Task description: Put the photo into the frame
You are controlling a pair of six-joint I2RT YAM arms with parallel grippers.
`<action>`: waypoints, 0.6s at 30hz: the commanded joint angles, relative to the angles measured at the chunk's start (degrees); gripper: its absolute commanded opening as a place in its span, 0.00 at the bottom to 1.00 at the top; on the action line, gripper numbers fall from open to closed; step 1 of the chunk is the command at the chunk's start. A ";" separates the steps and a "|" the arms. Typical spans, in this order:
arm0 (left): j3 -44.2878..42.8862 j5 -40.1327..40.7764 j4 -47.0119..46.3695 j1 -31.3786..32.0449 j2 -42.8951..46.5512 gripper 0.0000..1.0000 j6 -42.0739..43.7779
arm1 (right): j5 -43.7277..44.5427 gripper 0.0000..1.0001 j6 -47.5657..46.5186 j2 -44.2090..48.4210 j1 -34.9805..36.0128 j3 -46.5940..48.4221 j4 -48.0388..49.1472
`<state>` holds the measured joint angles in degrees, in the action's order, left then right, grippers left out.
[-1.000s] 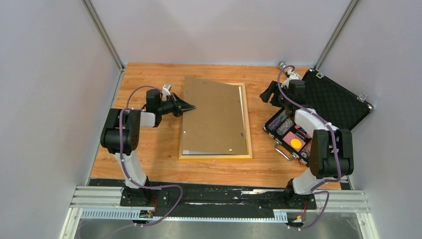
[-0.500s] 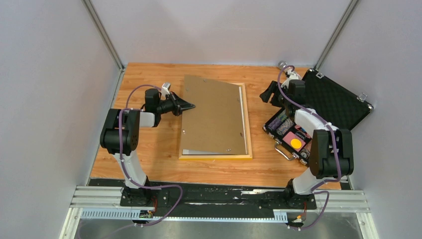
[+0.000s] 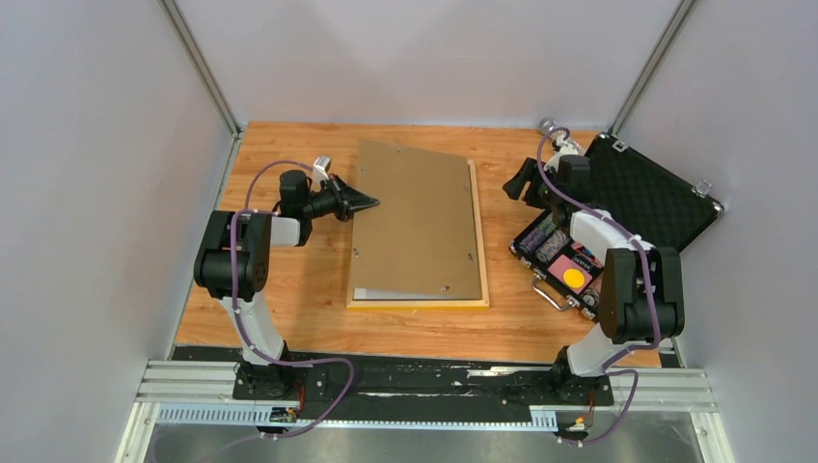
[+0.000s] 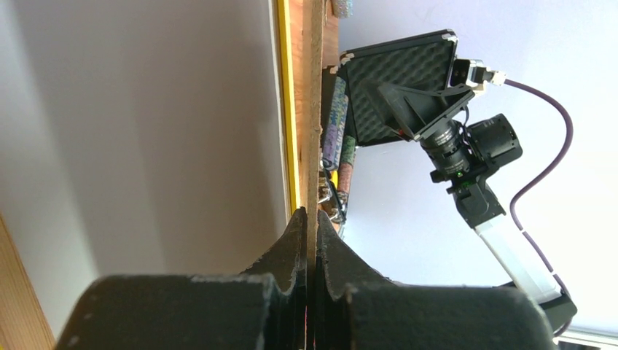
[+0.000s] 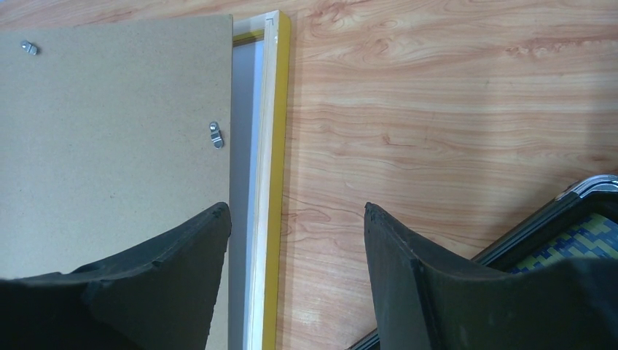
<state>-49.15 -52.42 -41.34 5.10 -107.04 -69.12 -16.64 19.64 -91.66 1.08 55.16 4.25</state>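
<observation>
Thin yellow wooden picture frame [image 3: 417, 305] lies flat on the wooden table [image 3: 309, 309] between both arms, long axis running near-to-far. Plain brown backing board [image 3: 420, 222] sits over it, left long edge tilted up and pinched in the closed left gripper [image 3: 369, 203]. A pale sheet [image 3: 386, 293] shows beneath at the near end; photo itself not made out. Right gripper [image 5: 297, 211], jaws apart and empty, hovers just right of the frame's right rail, beside the open black foam-lined case [image 3: 656, 198].

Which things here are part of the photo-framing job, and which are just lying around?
Job: yellow frame; brown backing board, pinched by the left gripper; photo not clearly visible.
Lying about: black case, open, and the small items inside it; right gripper open, holding nothing.
</observation>
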 commanded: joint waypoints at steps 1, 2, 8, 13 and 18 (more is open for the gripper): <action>-0.97 -1.72 -0.41 -0.05 2.11 0.00 0.98 | -0.59 0.66 0.18 -0.17 -0.06 0.32 3.04; -0.96 -1.54 0.95 -0.07 2.17 0.00 1.77 | -0.63 0.66 0.22 -0.19 -0.05 0.38 3.04; -1.50 -1.20 5.19 -0.05 1.80 0.00 3.96 | -0.61 0.66 0.24 -0.25 -0.07 0.38 3.00; -1.87 -0.96 5.32 -0.09 1.07 0.00 3.88 | -0.58 0.66 0.22 -0.06 -0.12 0.29 3.04; -2.20 -0.80 5.21 -0.09 0.31 0.00 3.65 | -0.52 0.66 0.22 -0.03 -0.12 0.30 3.04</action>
<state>-49.15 -51.90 -33.95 5.10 -107.07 -66.04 -16.64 19.64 -91.68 1.08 55.16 4.56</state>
